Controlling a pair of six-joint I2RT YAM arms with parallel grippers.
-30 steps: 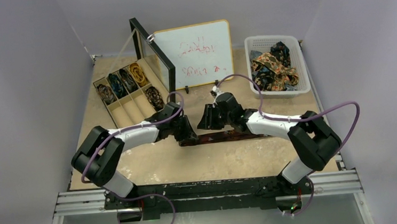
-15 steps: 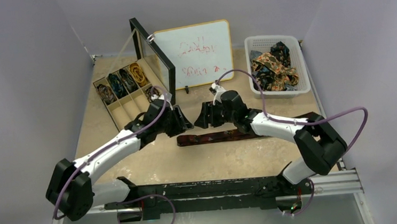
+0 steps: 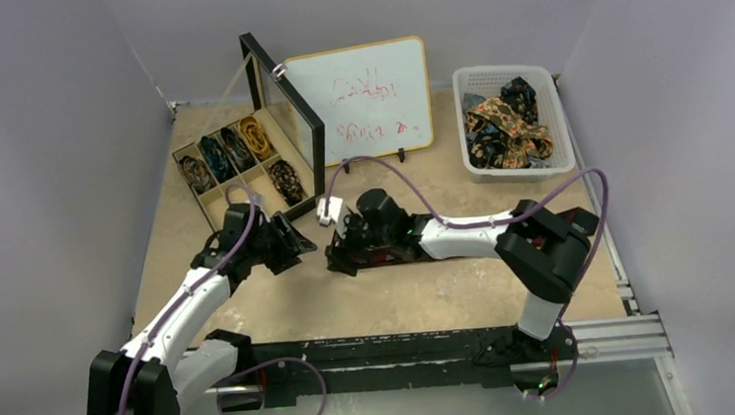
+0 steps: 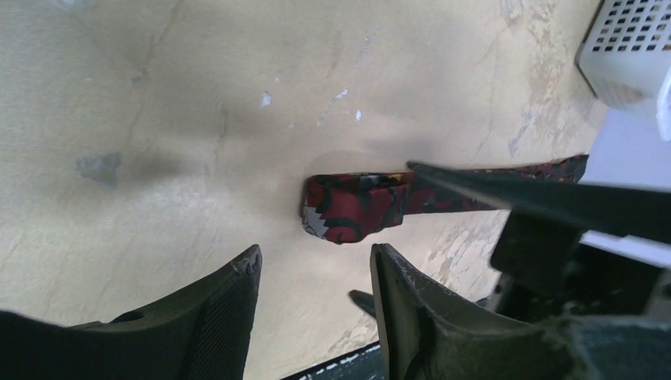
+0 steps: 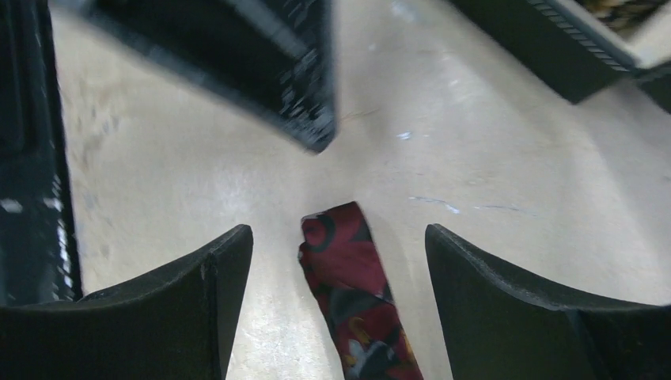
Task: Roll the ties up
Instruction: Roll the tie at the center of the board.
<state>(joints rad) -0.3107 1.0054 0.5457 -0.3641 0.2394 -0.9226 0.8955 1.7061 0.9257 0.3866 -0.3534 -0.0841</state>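
Observation:
A dark maroon patterned tie [image 3: 388, 261] lies flat across the table's middle, mostly under my right arm. Its folded left end shows in the left wrist view [image 4: 352, 207] and in the right wrist view [image 5: 348, 277]. My right gripper [image 3: 340, 257] is open and straddles that end [image 5: 336, 237], one finger on each side and not touching it. My left gripper [image 3: 297, 241] is open and empty, a short way left of the tie end [image 4: 315, 261]. Several rolled ties [image 3: 231, 154] sit in the compartments of a box.
The divided wooden box [image 3: 220, 204] stands at the back left with its black-framed lid [image 3: 286, 100] upright. A whiteboard [image 3: 369, 93] stands behind centre. A white basket [image 3: 543, 95] at the back right holds several loose ties [image 3: 506, 122]. The right gripper's body [image 4: 554, 214] fills the right of the left wrist view.
My left gripper has let go of the tie end and pulled back to the left. My right gripper has slid left along the tie to its left end, jaws open.

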